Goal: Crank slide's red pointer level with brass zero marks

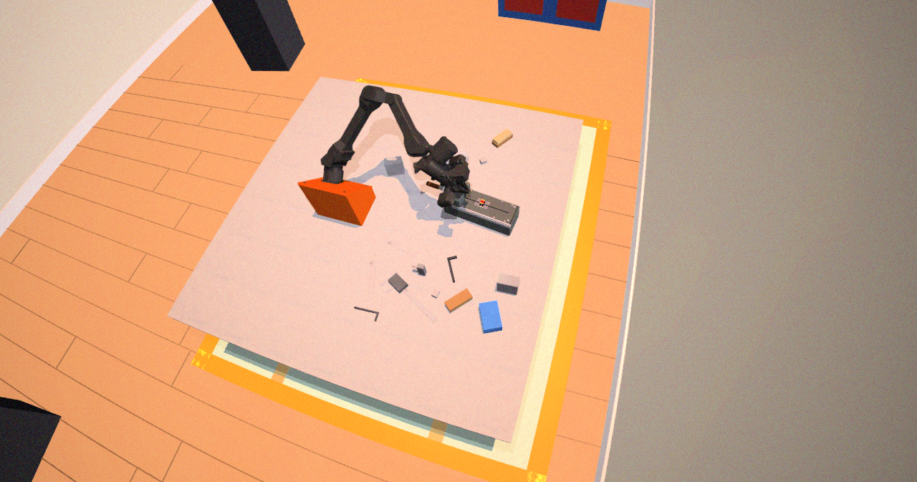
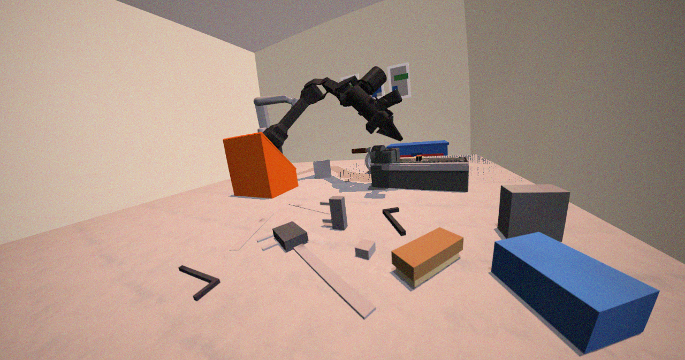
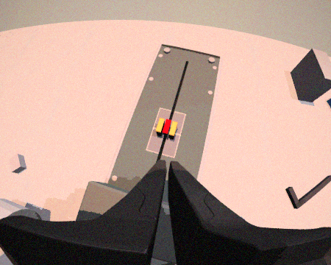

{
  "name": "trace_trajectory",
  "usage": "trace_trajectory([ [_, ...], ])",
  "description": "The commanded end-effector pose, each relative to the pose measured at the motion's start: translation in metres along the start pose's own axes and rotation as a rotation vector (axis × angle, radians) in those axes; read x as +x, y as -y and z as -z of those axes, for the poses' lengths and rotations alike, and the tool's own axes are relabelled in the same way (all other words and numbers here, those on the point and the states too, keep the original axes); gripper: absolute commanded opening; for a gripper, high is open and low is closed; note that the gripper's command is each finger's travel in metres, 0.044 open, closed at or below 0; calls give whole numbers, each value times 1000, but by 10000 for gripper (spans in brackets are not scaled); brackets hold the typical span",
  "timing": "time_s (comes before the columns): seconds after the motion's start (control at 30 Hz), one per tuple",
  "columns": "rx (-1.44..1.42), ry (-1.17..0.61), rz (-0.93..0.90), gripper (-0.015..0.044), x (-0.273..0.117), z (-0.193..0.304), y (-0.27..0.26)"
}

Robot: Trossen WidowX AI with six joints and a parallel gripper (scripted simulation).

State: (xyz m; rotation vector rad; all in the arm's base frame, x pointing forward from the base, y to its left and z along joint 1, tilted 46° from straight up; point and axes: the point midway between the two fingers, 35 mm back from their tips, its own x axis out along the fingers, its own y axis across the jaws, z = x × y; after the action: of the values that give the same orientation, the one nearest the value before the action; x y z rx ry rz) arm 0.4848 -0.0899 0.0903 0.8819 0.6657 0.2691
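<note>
The dark machine [image 1: 496,225] [image 2: 421,178] [image 3: 195,110] stands on the table. Its crank handle [image 1: 433,185] [image 2: 358,150] is brown and sticks out at the end nearer the arm, beside a grey wheel [image 2: 368,160]. In the wrist view the red pointer [image 3: 167,126] sits between the left brass mark [image 3: 160,126] and the right brass mark [image 3: 173,129]. It looks level with them or very nearly so; a tiny offset cannot be ruled out. My gripper [image 2: 401,139] [image 3: 166,167] is shut and empty, above the machine's crank-end housing and apart from the handle.
An orange block [image 1: 458,300] [image 2: 426,254], a blue block [image 1: 490,316] [image 2: 565,281], a grey block [image 1: 507,284] [image 2: 531,214] and black hex keys [image 1: 452,270] [image 2: 395,221] lie on the near side of the machine. A tan block [image 1: 501,138] lies beyond it.
</note>
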Motion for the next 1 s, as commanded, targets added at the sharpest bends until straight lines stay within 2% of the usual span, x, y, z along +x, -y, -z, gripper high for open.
trace_trajectory([
  [0.0,0,0,0,0,0,0,0],
  [0.47,0,0,0,0,0,0,0],
  [0.97,0,0,0,394,0,0,0],
])
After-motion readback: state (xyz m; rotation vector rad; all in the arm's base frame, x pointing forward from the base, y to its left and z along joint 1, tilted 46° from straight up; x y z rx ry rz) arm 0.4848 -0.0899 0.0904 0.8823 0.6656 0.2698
